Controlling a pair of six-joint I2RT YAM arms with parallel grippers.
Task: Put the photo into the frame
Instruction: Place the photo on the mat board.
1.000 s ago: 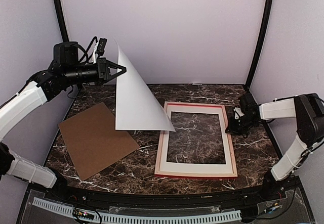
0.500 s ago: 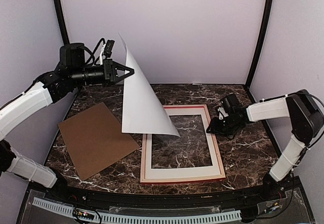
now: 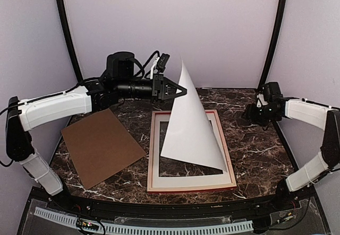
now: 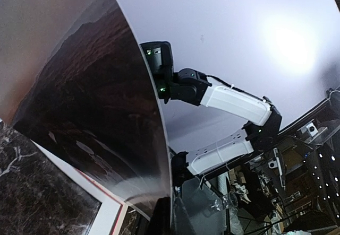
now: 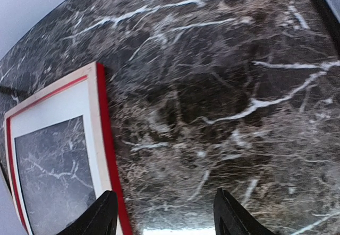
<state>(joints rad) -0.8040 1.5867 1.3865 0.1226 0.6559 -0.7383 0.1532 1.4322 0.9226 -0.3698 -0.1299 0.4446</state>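
Observation:
My left gripper (image 3: 179, 90) is shut on a side edge of the photo (image 3: 192, 124), which hangs curled over the frame (image 3: 229, 165) with its white back towards the top camera. The lower edge of the photo reaches the frame's opening; I cannot tell whether it touches. In the left wrist view the photo (image 4: 79, 113) shows its dark brown-red face, pinched at my left gripper (image 4: 172, 216), with a corner of the frame (image 4: 109, 211) below. The frame lies flat on the marble. My right gripper (image 3: 251, 114) stands open and empty to the right of it. In the right wrist view my right gripper (image 5: 167, 216) hovers beside the frame's red rail (image 5: 106, 139).
A plain brown backing board (image 3: 101, 145) lies flat on the marble table (image 3: 255, 155) to the left of the frame. Pale walls and black corner posts close in the back and sides.
My left arm has swung the photo to the right, from above the board to above the frame. The frame slid left, then my right gripper opened, let go of it and drew back right.

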